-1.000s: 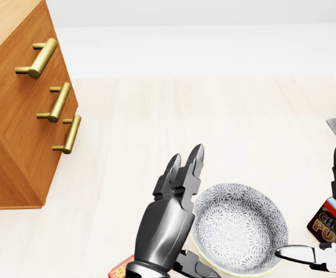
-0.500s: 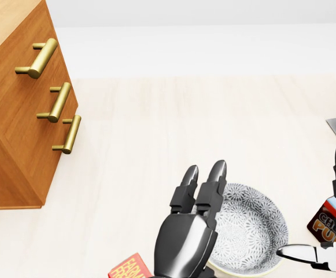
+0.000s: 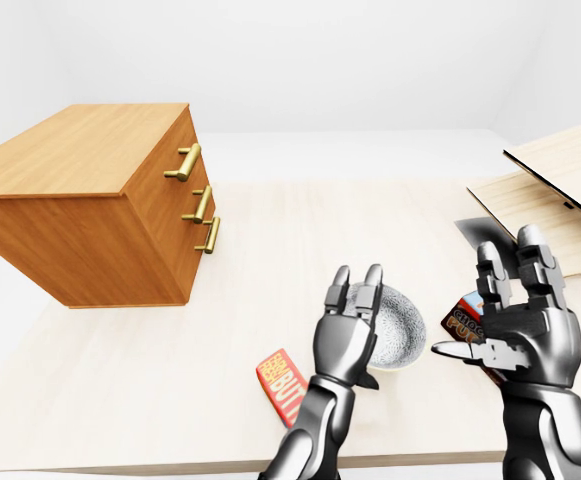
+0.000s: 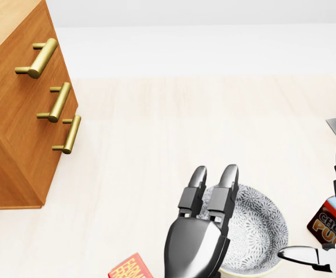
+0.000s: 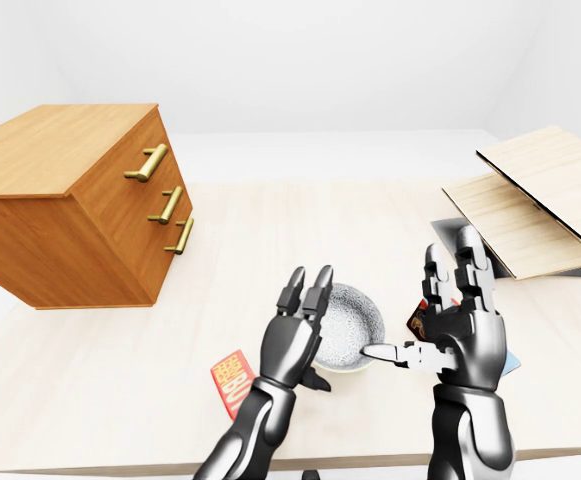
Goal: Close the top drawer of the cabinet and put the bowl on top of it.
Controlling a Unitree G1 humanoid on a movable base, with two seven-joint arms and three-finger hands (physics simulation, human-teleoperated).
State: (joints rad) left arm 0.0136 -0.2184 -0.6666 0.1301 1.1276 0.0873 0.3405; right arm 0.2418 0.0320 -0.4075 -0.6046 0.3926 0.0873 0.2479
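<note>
Pale wooden table (image 3: 300,240), white walls (image 3: 320,60)

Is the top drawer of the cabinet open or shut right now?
Shut: the top drawer sits flush with the cabinet front, no gap showing.

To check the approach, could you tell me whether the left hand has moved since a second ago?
Yes. In the head view the left hand has shifted right, away from the cabinet, and now overlaps the bowl.
</note>
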